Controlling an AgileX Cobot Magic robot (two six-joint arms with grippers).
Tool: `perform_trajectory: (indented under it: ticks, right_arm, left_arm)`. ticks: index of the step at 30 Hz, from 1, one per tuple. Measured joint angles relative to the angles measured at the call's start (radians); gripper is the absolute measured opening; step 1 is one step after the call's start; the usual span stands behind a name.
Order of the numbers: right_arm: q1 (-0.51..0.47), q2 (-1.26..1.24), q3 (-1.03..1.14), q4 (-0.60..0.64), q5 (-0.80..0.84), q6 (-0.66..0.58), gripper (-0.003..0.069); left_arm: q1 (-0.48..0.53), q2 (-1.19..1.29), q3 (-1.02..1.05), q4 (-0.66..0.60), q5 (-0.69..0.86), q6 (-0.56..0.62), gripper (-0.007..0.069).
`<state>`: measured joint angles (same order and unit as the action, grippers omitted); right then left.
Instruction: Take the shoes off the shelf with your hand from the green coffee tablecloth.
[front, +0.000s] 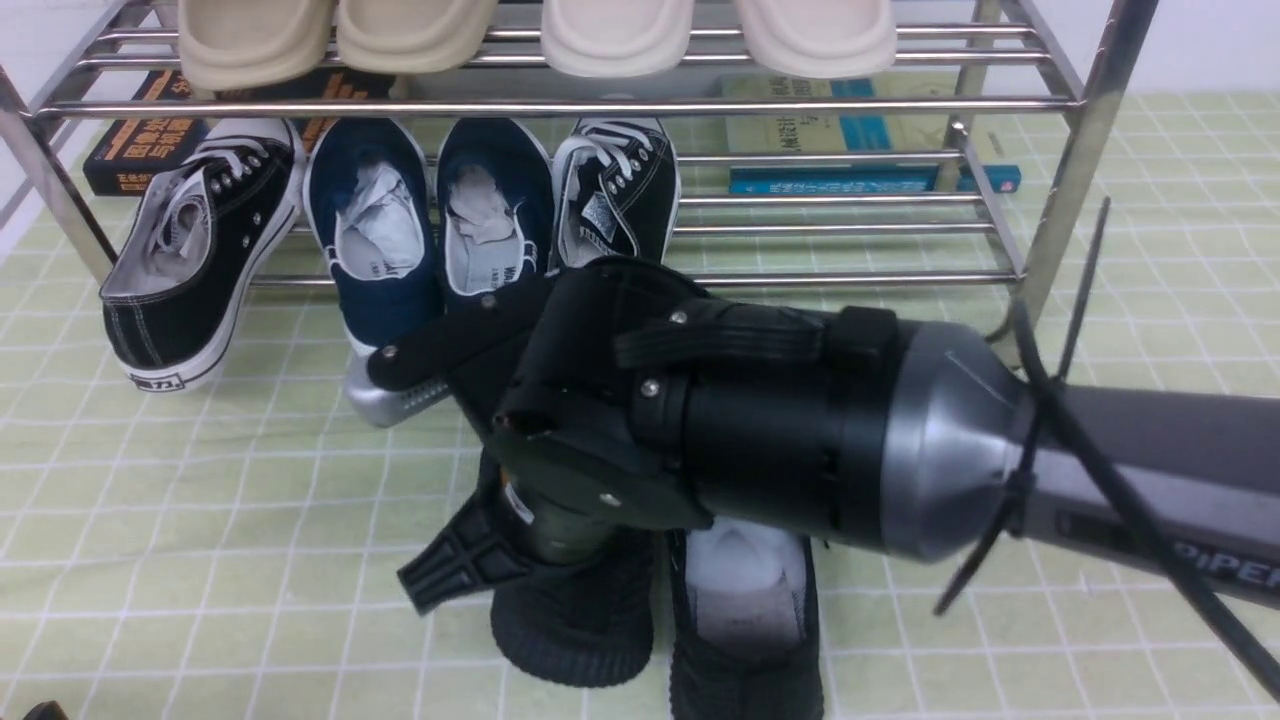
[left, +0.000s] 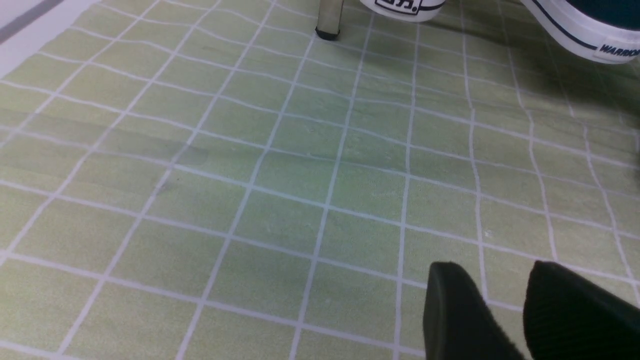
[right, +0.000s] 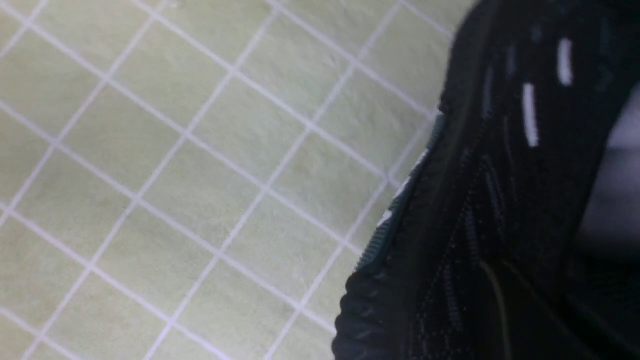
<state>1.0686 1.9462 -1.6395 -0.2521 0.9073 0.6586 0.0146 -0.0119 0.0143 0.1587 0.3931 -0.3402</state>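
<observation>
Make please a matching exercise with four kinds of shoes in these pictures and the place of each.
1. Beige clogs
2. Navy slip-ons
3. White clogs
4. Black knit sneakers

A. upper tier, right side
B. one on the green cloth, one in the right gripper
C. upper tier, left side
D. lower tier, between two canvas sneakers

Pairs: 1-C, 2-D, 3-A, 4-B

1. One knit sneaker is on the cloth (front: 250, 560), the other in the right gripper, in front of the rack (front: 560, 108).
2. On the rack's top level are the clogs (front: 615, 35).
3. On the rack's low level, the slip-ons (front: 375, 240) sit between the two canvas sneakers (front: 205, 255).
4. Books (front: 150, 140) lie behind the rack's low level, some left, some right.
</observation>
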Motion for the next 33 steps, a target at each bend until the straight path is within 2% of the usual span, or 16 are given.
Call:
perform_trajectory:
  ticks: [7, 11, 14, 18, 19, 20, 23, 27, 29, 31, 33]
  right_arm:
    - [0.0, 0.045, -0.001, 0.049, 0.003, 0.068, 0.0025]
    - [0.0, 0.075, -0.001, 0.101, 0.013, 0.073, 0.0057]
    - [0.0, 0.086, -0.001, 0.131, 0.013, 0.073, 0.013]
    - [0.0, 0.081, -0.01, 0.162, 0.033, 0.057, 0.0302]
    - [0.0, 0.08, -0.01, 0.164, 0.033, 0.054, 0.0311]
    - [0.0, 0.073, -0.026, 0.185, 0.063, 0.019, 0.0375]
    - [0.0, 0.036, -0.074, 0.209, 0.151, -0.078, 0.0447]
    - [0.0, -0.051, -0.148, 0.219, 0.292, -0.224, 0.0451]
    - [0.0, -0.08, -0.164, 0.213, 0.308, -0.264, 0.0439]
    - [0.0, -0.175, -0.18, 0.183, 0.318, -0.375, 0.037]
    - [0.0, -0.254, -0.18, 0.163, 0.329, -0.436, 0.0288]
  left_arm:
    - [0.0, 0.0, 0.0, 0.0, 0.0, 0.0, 0.0243]
    - [0.0, 0.0, 0.0, 0.0, 0.0, 0.0, 0.0243]
    - [0.0, 0.0, 0.0, 0.0, 0.0, 0.0, 0.0243]
    - [0.0, 0.0, 0.0, 0.0, 0.0, 0.0, 0.0243]
    - [0.0, 0.0, 0.0, 0.0, 0.0, 0.0, 0.0243]
    - [0.0, 0.0, 0.0, 0.0, 0.0, 0.0, 0.0243]
    - [0.0, 0.0, 0.0, 0.001, 0.0, 0.0, 0.0243]
    - [0.0, 0.0, 0.0, 0.001, 0.0, 0.0, 0.0243]
    - [0.0, 0.0, 0.0, 0.001, 0.0, 0.0, 0.0243]
    - [0.0, 0.0, 0.0, 0.001, 0.0, 0.0, 0.0243]
    - [0.0, 0.0, 0.0, 0.001, 0.0, 0.0, 0.0243]
